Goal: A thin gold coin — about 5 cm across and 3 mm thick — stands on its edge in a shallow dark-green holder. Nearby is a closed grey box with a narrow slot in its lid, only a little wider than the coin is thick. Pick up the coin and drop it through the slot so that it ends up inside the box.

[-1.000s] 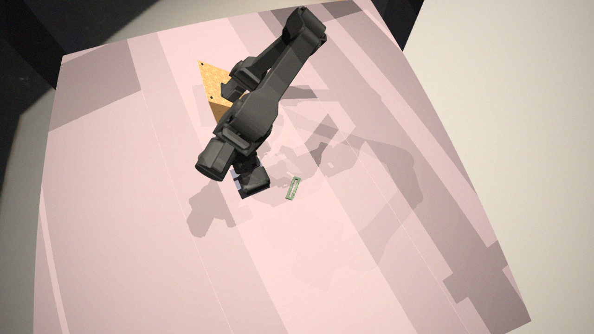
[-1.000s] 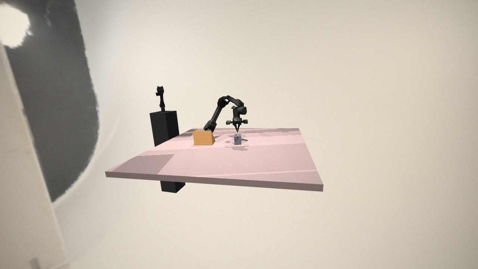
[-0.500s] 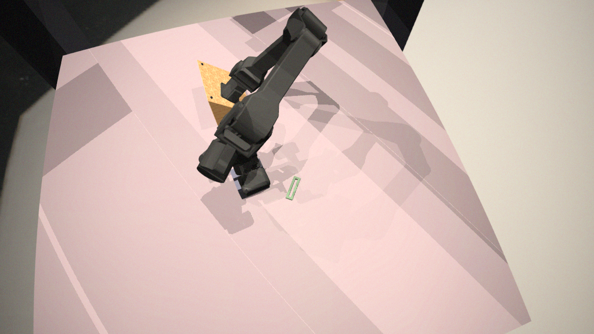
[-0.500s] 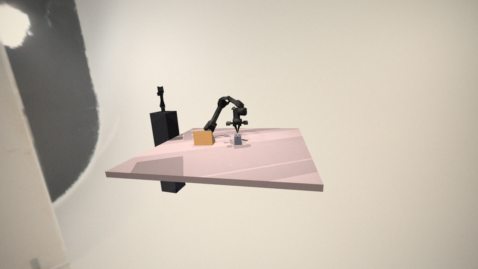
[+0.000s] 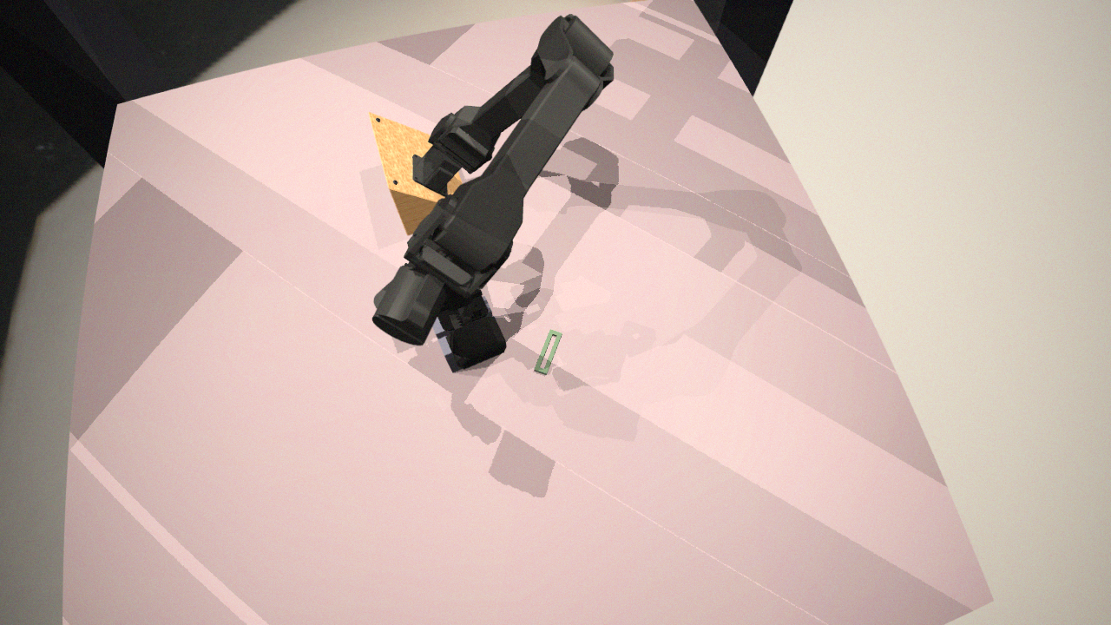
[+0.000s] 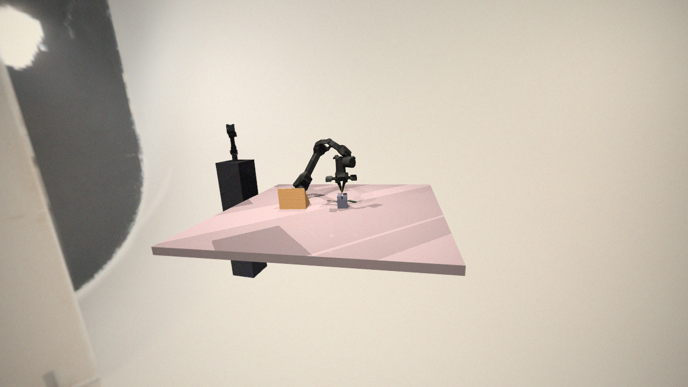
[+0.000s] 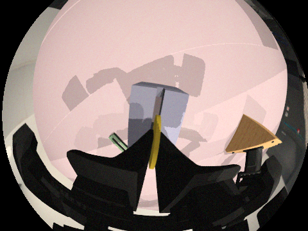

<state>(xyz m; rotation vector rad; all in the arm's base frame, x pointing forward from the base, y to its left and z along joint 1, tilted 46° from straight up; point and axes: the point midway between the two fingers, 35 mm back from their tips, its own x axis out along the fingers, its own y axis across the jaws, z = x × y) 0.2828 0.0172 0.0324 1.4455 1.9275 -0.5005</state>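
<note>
You find no readable text, no label, no brand, no number, no sign on any surface in the top, exterior or wrist views
</note>
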